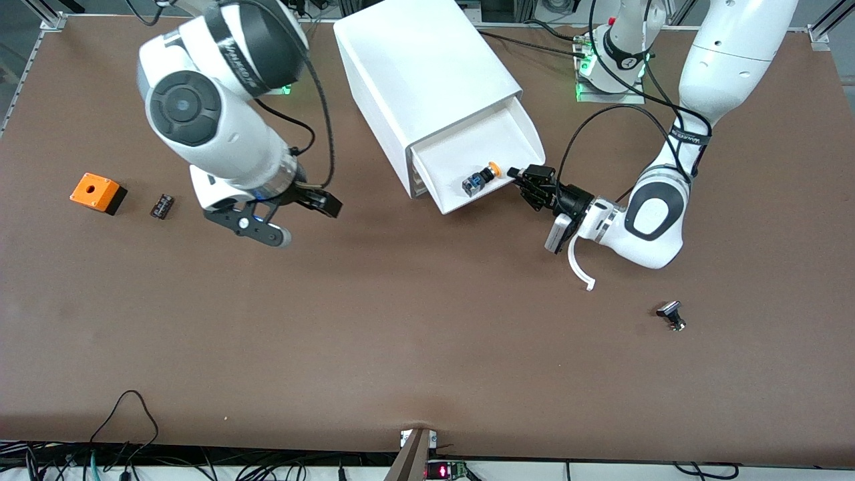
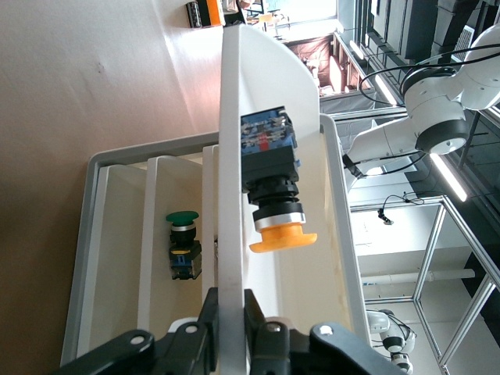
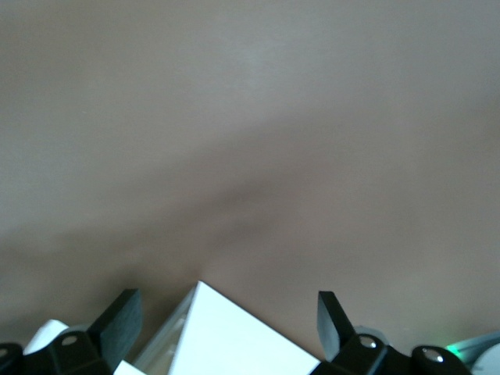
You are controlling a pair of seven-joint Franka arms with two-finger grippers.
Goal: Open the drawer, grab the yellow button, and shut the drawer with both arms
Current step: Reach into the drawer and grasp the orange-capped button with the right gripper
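1. Your left claw (image 1: 523,179) is pinched on the front lip of the wide shallow white tray drawer (image 1: 514,130), top one of the white rounded cabinet (image 1: 427,73). The drawer's pulled out, so I'd judge the opening step about done.
2. Let go cleanly: spread the fingers (image 2: 207,328) first, then back off along the pull line so the drawer doesn't twist.
3. The tiny yellow-orange mushroom-cap button w/ black body and blue base (image 1: 481,179) lies on its side inside the drawer, just beside that lip. Approach from above and grip the body, not the cap.
4. Your right claw (image 1: 287,214) moves spread wide over the brown bench (image 1: 427,334), toward the drawer.
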